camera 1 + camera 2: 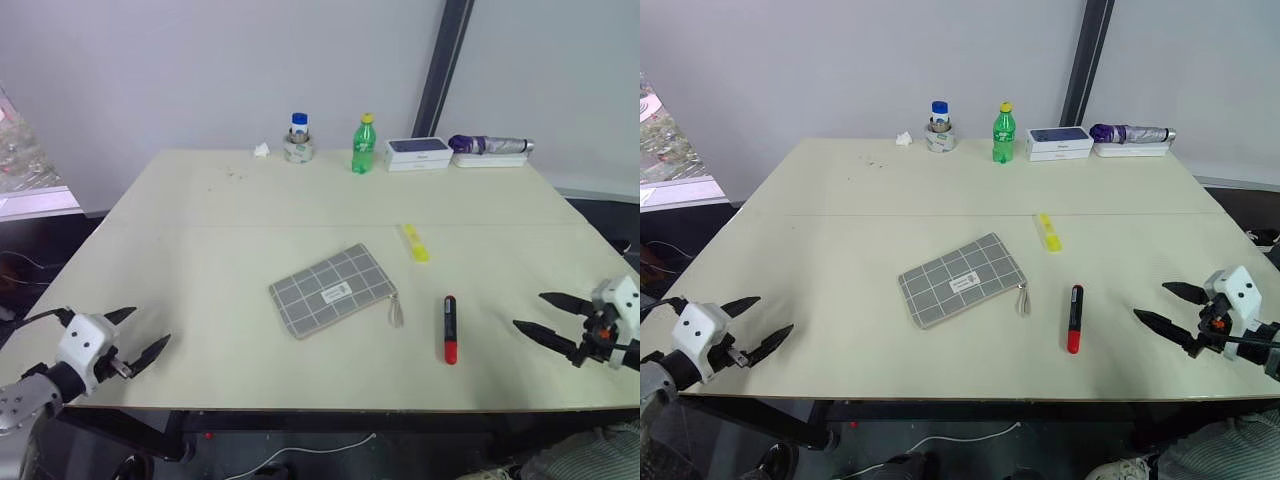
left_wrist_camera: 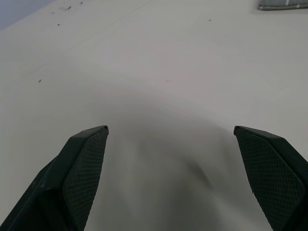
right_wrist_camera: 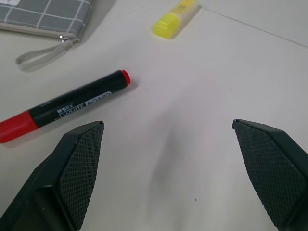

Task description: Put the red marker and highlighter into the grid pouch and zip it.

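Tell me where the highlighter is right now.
In the left eye view the highlighter lies flat on the table, right of centre, just beyond the grid pouch's far right corner and farther from the robot than the red marker.

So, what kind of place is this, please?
Probably an office or lab test area: a plain table against a bare wall, with stationery such as the grid pouch and red marker.

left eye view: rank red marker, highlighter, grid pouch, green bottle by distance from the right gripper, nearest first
1. red marker: on the table just left of the right gripper, near the front edge.
2. highlighter: farther back, left of the gripper.
3. grid pouch: mid-table, beyond the marker.
4. green bottle: upright at the table's far edge.
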`<state>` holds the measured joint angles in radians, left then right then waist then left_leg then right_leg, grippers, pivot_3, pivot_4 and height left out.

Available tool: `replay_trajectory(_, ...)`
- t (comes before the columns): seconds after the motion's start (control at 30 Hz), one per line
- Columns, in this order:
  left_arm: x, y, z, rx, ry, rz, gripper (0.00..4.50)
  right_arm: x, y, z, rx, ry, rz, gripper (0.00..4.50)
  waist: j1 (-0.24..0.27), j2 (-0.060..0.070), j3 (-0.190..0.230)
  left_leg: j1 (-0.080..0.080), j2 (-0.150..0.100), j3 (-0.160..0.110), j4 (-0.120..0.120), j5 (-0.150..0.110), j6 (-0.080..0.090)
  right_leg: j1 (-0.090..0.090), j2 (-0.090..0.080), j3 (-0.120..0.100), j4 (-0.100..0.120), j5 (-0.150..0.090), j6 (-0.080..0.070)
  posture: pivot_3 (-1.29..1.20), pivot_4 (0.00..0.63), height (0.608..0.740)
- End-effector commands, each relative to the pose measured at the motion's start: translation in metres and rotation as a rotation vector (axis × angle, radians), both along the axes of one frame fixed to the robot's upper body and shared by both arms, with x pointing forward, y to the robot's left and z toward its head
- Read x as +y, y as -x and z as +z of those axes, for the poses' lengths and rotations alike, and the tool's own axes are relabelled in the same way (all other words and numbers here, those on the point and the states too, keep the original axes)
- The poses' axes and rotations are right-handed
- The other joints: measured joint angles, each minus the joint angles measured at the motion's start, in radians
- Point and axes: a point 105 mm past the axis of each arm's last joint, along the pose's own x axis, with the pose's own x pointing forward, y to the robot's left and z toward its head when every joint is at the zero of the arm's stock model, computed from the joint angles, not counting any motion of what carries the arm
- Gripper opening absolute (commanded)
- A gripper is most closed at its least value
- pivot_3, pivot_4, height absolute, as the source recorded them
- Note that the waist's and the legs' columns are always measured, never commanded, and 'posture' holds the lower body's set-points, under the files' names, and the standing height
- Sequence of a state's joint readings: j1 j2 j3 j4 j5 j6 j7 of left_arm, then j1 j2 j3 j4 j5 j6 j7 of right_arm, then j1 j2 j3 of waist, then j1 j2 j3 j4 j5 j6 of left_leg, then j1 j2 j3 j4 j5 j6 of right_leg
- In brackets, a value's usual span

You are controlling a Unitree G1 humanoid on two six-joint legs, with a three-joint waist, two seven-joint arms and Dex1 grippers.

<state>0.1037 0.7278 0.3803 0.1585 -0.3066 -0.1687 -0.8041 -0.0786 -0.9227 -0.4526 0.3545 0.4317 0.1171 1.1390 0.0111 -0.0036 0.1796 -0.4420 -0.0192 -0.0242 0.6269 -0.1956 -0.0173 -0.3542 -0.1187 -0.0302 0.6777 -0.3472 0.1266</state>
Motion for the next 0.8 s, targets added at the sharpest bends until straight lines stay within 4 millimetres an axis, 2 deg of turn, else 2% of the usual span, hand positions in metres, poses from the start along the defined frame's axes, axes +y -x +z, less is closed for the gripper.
replay_trajectory(0.03, 0.002, -0.001, 0.011, -0.055, -0.014, 0.001, 4.42, -0.005, -0.002, 0.018, -0.058, 0.04, -0.01, 4.45, 0.0, 0.0, 0.0, 0.0, 0.0, 0.0, 0.0, 0.0, 0.0, 0.0, 0.0, 0.0, 0.0, 0.0, 0.0, 0.0, 0.15, 0.74)
replay_trajectory(0.23, 0.0, -0.006, 0.018, -0.079, -0.057, 0.007, 4.42, 0.005, -0.009, 0.019, -0.067, 0.034, 0.008, 4.45, 0.0, 0.0, 0.0, 0.0, 0.0, 0.0, 0.0, 0.0, 0.0, 0.0, 0.0, 0.0, 0.0, 0.0, 0.0, 0.0, 0.15, 0.74)
replay_trajectory(0.4, -0.02, -0.011, 0.032, -0.121, -0.093, -0.085, 4.42, 0.027, -0.026, 0.024, -0.115, 0.018, 0.047, 4.45, -0.003, 0.0, 0.0, 0.0, 0.0, 0.0, 0.0, 0.0, 0.0, 0.0, 0.0, 0.0, 0.0, 0.0, 0.0, 0.0, 0.15, 0.74)
replay_trajectory(0.53, -0.043, -0.023, 0.037, -0.151, -0.167, -0.167, 4.42, 0.054, -0.049, 0.028, -0.171, -0.008, 0.072, 4.45, -0.003, 0.0, 0.0, 0.0, 0.0, 0.0, 0.0, 0.0, 0.0, 0.0, 0.0, 0.0, 0.0, 0.0, 0.0, 0.0, 0.15, 0.74)
replay_trajectory(0.63, -0.064, -0.03, 0.041, -0.205, -0.243, -0.247, 4.5, 0.077, -0.063, 0.032, -0.219, -0.03, 0.106, 3.68, 0.0, 0.0, 0.0, 0.0, -0.001, 0.0, 0.0, 0.0, 0.0, 0.0, 0.0, 0.0, 0.0, 0.0, 0.0, 0.0, 0.15, 0.74)
replay_trajectory(0.73, -0.092, -0.04, 0.044, -0.292, -0.36, -0.346, 4.5, 0.1, -0.083, 0.029, -0.249, 0.007, 0.115, 2.03, 0.0, 0.0, 0.0, 0.0, -0.001, 0.0, 0.0, 0.0, 0.0, 0.0, 0.0, 0.0, 0.0, 0.0, 0.0, 0.0, 0.15, 0.74)
replay_trajectory(0.8, -0.103, -0.044, 0.043, -0.315, -0.372, -0.383, 4.5, 0.113, -0.091, 0.025, -0.256, 0.045, 0.138, 1.01, -0.002, 0.0, 0.0, 0.0, -0.001, 0.0, 0.0, 0.0, 0.0, 0.0, 0.001, 0.0, 0.0, 0.0, 0.0, 0.0, 0.15, 0.74)
